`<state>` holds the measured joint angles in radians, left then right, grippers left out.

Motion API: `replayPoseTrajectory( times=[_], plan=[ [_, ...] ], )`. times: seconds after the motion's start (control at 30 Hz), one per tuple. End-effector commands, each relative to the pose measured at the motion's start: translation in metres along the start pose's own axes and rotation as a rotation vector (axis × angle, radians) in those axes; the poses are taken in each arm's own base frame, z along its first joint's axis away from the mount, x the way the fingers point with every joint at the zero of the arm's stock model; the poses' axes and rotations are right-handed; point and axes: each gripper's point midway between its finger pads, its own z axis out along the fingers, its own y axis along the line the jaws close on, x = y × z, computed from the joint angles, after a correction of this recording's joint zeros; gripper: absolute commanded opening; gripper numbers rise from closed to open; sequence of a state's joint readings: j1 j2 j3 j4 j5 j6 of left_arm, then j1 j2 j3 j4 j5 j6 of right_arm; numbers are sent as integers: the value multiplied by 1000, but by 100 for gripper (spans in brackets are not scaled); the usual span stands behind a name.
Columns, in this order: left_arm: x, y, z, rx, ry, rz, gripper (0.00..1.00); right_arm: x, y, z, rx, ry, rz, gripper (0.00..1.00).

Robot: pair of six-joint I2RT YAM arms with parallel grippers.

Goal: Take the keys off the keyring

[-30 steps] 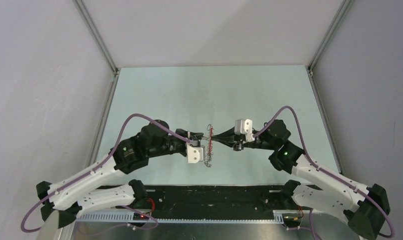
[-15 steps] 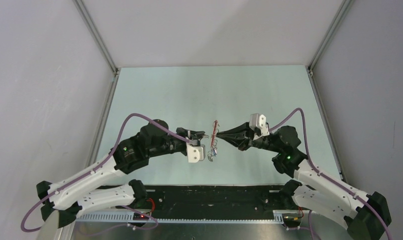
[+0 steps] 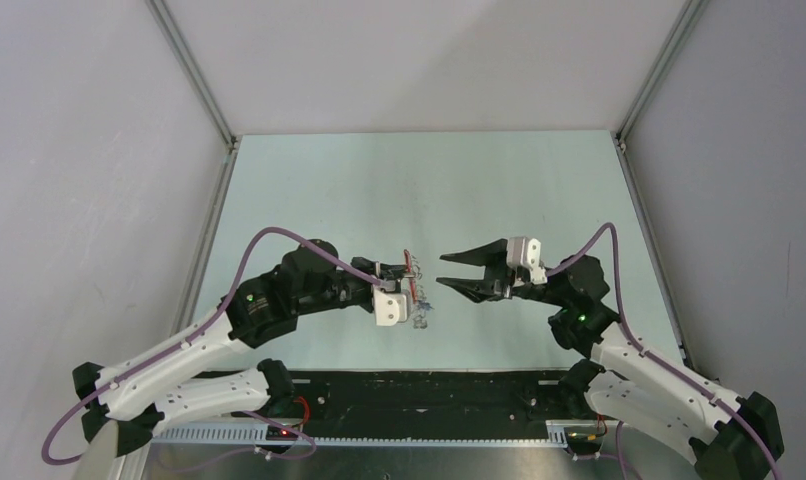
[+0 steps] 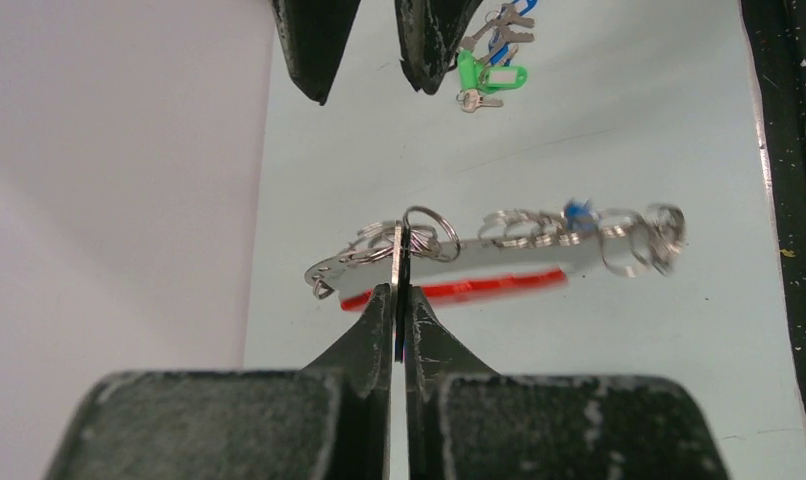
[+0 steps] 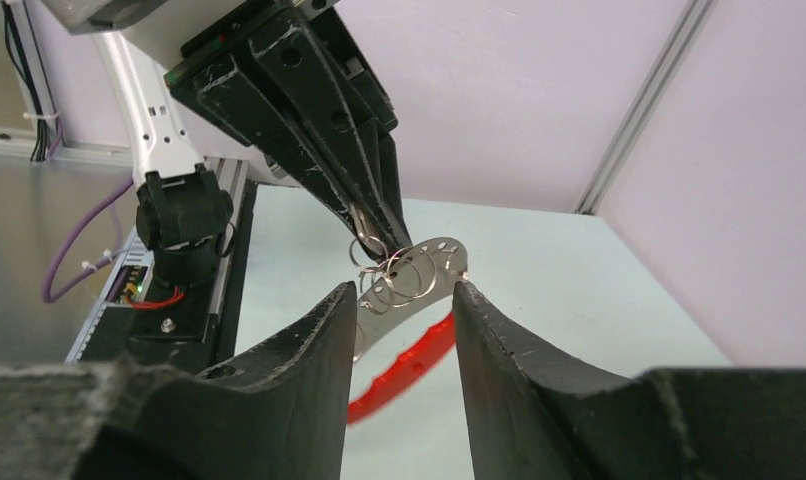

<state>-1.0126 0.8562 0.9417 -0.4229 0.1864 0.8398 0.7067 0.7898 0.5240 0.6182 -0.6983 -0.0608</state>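
My left gripper (image 3: 403, 277) is shut on a thin silver piece of the keyring (image 3: 416, 292) and holds it above the table. In the left wrist view the fingers (image 4: 379, 320) pinch that flat piece edge-on. The red oval loop (image 4: 459, 288), a silver plate, several thin rings and a blue tag (image 4: 577, 210) stretch to the right, blurred. My right gripper (image 3: 441, 271) is open and empty, just right of the keyring and apart from it. In the right wrist view its fingers (image 5: 319, 350) frame the rings (image 5: 404, 275) and red loop (image 5: 409, 370). Single keys are hard to tell apart.
A second key bunch with a bright green tag (image 4: 489, 75) lies on the pale green table (image 3: 379, 190) beyond the right gripper, seen only in the left wrist view. Grey walls stand on both sides. A black rail (image 3: 409, 385) runs along the near edge.
My right gripper has let go of the keyring, opened and drawn back to the right. The keyring has swung toward my left gripper and hangs from it alone.
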Motion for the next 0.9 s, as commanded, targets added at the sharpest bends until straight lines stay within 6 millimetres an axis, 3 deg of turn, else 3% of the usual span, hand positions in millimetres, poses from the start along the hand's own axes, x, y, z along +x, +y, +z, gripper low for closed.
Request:
replayPoseTrajectory(
  times=[0.0, 0.57, 0.77, 0.83, 0.87],
  plan=[
    [-10, 9, -3, -35, -37, 25, 0, -13, 7, 5, -69, -23, -93, 44],
    [-12, 9, -5, -37, -47, 27, 0, 5, 15, 38, -153, 51, -135, 44],
    [-13, 9, -6, -39, -49, 27, 0, 19, 16, 39, -163, 89, -116, 36],
    [-12, 9, -5, -38, -48, 26, 0, 21, 17, 39, -170, 95, -111, 31],
    [-12, 9, -5, -37, -47, 26, 0, 22, 18, 38, -173, 98, -108, 24]
  ],
)
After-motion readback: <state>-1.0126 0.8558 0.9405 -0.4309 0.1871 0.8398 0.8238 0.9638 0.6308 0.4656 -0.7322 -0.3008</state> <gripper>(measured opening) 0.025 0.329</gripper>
